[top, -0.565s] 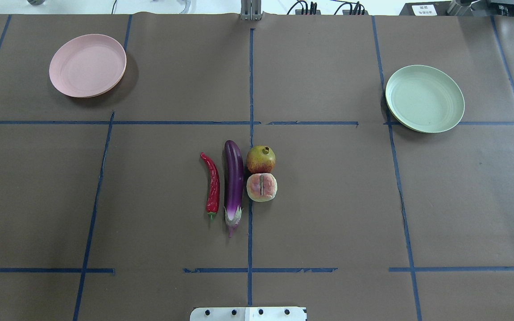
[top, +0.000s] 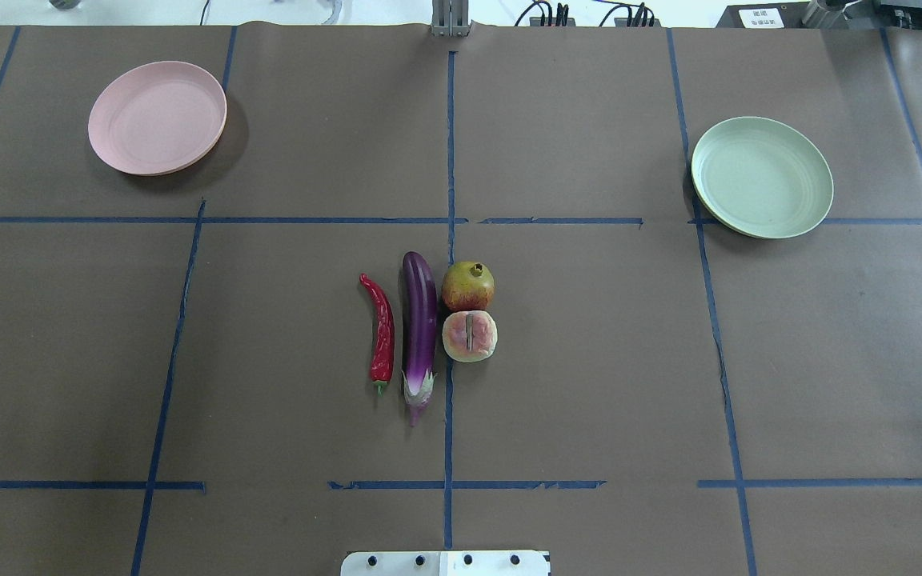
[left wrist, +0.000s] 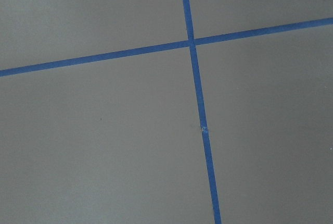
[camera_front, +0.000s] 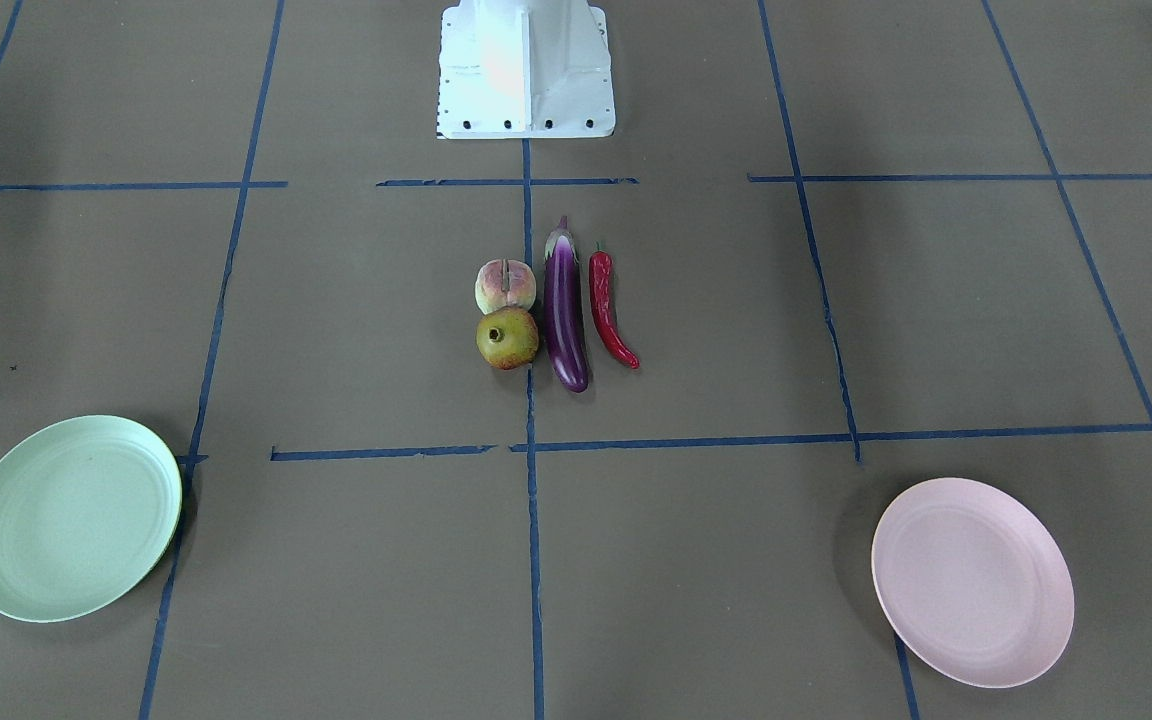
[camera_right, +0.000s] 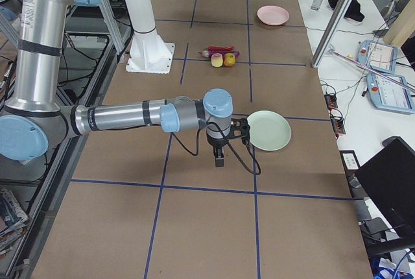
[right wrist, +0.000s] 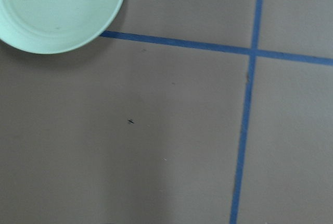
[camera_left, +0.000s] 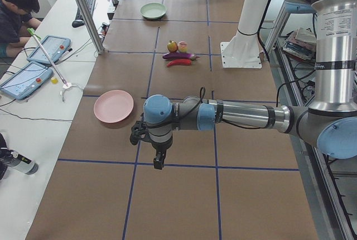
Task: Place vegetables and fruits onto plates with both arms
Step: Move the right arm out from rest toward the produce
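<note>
The purple eggplant (top: pixel 418 328) lies at the table's middle, with the red chili pepper (top: pixel 381 328) to its left and the pomegranate (top: pixel 468 286) and the peach (top: pixel 469 336) to its right. The pink plate (top: pixel 157 118) sits far left and the mint green plate (top: pixel 761 177) far right, both empty. My left gripper (camera_left: pixel 158 162) hangs over bare table near the pink plate (camera_left: pixel 114 106). My right gripper (camera_right: pixel 220 159) hangs beside the green plate (camera_right: pixel 269 130). Both show only in side views, so I cannot tell whether they are open or shut.
The white robot base (camera_front: pixel 526 70) stands at the near table edge. Blue tape lines (top: pixel 449 160) grid the brown table cover. A side bench with tablets (camera_left: pixel 33 67), a seated person (camera_left: pixel 14 11) and a metal post (camera_left: pixel 83 11) lie beyond the far edge.
</note>
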You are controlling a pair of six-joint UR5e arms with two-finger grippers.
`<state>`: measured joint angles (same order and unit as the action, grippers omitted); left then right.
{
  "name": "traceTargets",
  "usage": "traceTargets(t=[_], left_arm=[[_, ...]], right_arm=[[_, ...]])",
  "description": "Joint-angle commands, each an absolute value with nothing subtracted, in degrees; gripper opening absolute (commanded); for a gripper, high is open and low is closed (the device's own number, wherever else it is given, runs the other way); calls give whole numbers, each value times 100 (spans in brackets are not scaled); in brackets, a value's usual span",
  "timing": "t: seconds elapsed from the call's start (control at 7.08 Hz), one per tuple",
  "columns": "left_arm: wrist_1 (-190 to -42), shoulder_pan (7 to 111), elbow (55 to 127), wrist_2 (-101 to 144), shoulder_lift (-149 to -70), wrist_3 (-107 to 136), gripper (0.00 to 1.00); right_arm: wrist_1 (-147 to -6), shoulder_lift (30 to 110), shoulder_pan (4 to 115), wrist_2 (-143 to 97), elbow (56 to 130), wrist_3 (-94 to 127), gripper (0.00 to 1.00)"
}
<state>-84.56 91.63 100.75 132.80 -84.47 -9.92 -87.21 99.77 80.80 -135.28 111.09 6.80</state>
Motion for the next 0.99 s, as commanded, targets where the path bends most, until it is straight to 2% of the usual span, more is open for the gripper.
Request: traceTargets(t=[0.0, 0.42, 0.85], left_arm=[[-8455, 9158, 10081, 13298, -8446, -976, 100], [-8464, 9141, 10072, 13307, -8446, -958, 100], [-8464, 9132, 10081, 13307, -8455, -958, 100]], right_arm=[[-8719, 9206, 7361, -13771, 11339, 1557, 99], [-8719, 7432, 5912, -13589, 11338, 3987, 100], [-8815, 6199, 3785, -11476, 11198, 6252, 100]])
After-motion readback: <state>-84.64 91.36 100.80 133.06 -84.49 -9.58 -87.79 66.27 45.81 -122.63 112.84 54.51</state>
